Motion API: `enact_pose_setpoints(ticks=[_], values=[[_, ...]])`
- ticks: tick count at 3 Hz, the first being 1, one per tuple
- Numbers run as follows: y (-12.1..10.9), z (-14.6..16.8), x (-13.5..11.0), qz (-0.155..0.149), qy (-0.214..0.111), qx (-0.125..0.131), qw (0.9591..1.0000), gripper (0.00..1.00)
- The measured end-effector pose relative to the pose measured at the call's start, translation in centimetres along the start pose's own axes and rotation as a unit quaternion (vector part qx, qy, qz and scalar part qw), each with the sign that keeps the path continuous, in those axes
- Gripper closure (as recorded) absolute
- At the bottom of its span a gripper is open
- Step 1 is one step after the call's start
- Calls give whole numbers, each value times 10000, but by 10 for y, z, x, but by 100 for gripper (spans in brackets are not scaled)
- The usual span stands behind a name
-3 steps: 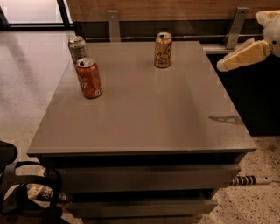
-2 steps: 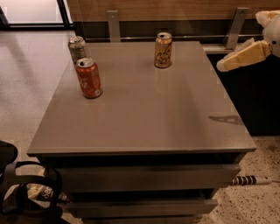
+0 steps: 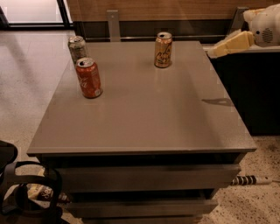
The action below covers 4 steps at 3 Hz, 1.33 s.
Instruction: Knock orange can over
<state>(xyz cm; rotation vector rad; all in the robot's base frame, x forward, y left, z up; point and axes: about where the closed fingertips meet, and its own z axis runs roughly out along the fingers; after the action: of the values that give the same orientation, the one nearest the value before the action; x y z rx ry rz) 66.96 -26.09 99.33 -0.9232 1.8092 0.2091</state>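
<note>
The orange can [image 3: 163,49] is pale golden-orange with dark script and a silver top. It stands upright near the far edge of the grey table [image 3: 144,113], right of centre. My gripper [image 3: 217,50] is cream-coloured and hovers off the table's far right corner, pointing left toward the can from a little above the height of the can's top. It is well apart from the can and holds nothing that I can see.
A red-orange can [image 3: 89,77] stands upright at the left of the table, with a silver-grey can [image 3: 77,48] behind it near the far left corner. A dark counter [image 3: 249,87] adjoins the table's right side. A wall [image 3: 144,13] runs behind. Bags [image 3: 26,192] lie on the floor at lower left.
My gripper has shifted slightly up and to the left in the view, a little closer to the orange can. All three cans stand where they were.
</note>
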Motion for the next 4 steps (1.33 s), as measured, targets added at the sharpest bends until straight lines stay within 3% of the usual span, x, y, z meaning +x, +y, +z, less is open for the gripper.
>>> enact_pose_setpoints(ticks=[1,2,4], values=[[-24,39,0,230,-228,-89,9994,0],[-36,98,9,508,-519,-305,9969,0],[-20,172,21,879,-1072,-788,9872,0]])
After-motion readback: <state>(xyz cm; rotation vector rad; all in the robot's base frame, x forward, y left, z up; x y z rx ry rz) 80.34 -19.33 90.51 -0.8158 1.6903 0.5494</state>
